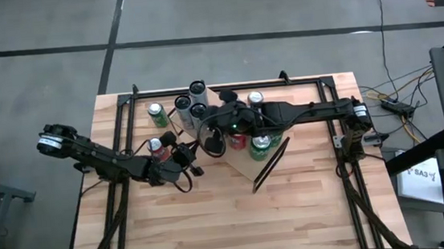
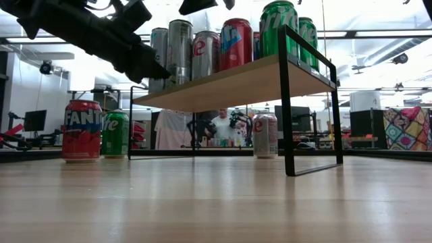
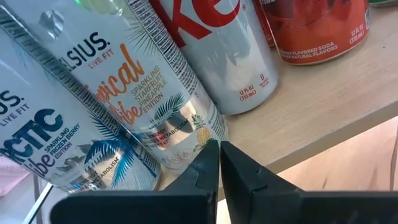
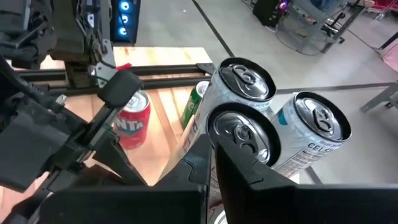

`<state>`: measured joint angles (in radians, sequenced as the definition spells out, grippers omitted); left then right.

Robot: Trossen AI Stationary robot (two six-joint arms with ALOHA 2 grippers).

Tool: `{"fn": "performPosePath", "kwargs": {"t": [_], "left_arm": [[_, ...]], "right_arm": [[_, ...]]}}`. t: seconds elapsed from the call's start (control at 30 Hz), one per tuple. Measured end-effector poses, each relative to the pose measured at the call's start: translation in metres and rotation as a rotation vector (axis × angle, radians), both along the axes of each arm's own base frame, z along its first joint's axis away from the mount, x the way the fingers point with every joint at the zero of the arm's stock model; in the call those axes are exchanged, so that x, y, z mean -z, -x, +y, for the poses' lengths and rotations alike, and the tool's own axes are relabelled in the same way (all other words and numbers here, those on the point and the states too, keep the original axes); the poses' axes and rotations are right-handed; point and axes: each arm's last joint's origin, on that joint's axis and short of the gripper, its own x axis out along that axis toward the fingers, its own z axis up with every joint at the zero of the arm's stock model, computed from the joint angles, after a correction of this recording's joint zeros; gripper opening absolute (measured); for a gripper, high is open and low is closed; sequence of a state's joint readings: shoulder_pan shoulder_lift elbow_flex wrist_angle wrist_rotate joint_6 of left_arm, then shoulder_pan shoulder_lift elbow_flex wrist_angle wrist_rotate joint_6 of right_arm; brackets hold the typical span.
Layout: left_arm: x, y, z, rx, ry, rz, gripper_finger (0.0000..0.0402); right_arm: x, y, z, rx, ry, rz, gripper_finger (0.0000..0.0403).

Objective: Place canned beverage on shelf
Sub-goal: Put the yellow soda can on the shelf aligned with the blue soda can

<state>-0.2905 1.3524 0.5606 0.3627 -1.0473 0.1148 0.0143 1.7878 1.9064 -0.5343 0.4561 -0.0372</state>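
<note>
We look down on a plank counter [image 1: 238, 220] where both dark arms meet over a crowded little shelf [image 2: 233, 84]. The shelf, a light-wood board on thin black end frames, stands toward the far middle of the counter and carries a row of cans: slim silver Celsius cans [image 3: 130, 93], a silver Diet Coke can [image 3: 217, 56], a red soda can [image 2: 235, 42] and green cans [image 2: 279, 21].

The left pincer [image 3: 219, 163], its fingers pressed together and holding nothing, sits at the shelf's edge just in front of the pineapple-flavoured Celsius can. The right pincer [image 4: 210, 163], likewise pressed together and empty, hangs just above the tops of the tall cans [image 4: 245, 81].

On the counter itself, left of the shelf, a red Fanta can [image 2: 82, 129] stands upright with a green can [image 2: 115, 133] just beside it. Another silver can [image 2: 264, 135] stands on the counter beneath the shelf board.

Beyond the counter, a person [image 2: 221, 125] is seated in the room.
</note>
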Motion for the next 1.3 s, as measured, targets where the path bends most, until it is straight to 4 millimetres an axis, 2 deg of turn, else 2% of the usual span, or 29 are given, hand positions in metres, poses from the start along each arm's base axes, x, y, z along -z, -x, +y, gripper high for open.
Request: {"fn": "performPosePath", "kwargs": {"t": [0.2,0.53,0.8,1.3], "left_arm": [[-0.006,0.005,-0.01,0.053,-0.025,0.007,0.0],[-0.043,0.031,-0.032,0.19,-0.02,-0.104,0.0],[-0.066,0.051,-0.039,0.256,0.029,-0.211,0.0],[-0.087,0.072,-0.038,0.292,0.127,-0.348,0.0]], "right_arm": [[-0.004,0.002,-0.001,0.013,-0.022,-0.03,0.0013],[-0.007,-0.003,-0.005,0.016,-0.035,-0.091,0.0013],[-0.004,-0.003,-0.006,0.013,-0.031,-0.079,0.0013],[0.005,-0.002,-0.006,0.024,-0.034,-0.025,0.0013]]}}
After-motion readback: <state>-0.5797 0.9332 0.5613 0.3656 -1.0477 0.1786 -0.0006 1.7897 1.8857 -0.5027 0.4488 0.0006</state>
